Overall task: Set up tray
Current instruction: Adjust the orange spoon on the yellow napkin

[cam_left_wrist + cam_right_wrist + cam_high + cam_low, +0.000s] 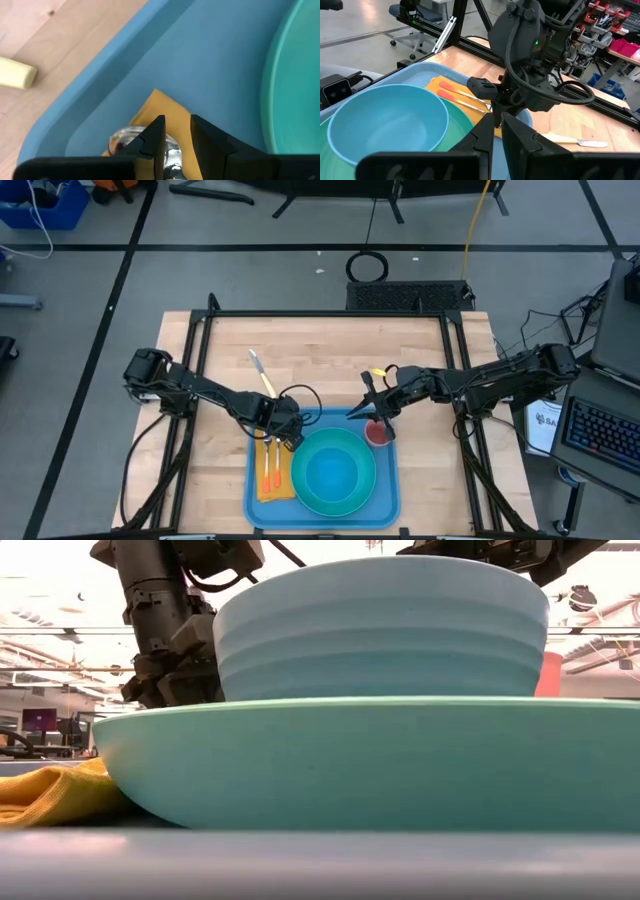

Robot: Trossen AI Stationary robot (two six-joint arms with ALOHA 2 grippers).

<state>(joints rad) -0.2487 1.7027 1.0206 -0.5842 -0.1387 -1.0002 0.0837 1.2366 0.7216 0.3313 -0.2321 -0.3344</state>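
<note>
The light-blue tray lies on the wooden table. It carries a turquoise plate with a blue bowl standing on it. A yellow napkin lies on the tray's left side. Two orange-handled utensils rest on it. My left gripper is low over the napkin's far end, part open around a spoon. My right gripper hovers shut above the tray's far edge by a red cup. My left gripper straddles the spoon at its metal neck, just behind the shiny bowl, between both fingers. The fingers come slanting down from the table's far left. The spoon's bowl sits on the napkin's far corner, and its orange handle lies along the napkin.
A knife with a pale handle lies on the bare wood beyond the tray's far-left corner. Black frame rails run along the table's left, right and far sides. There is bare wood left and right of the tray.
</note>
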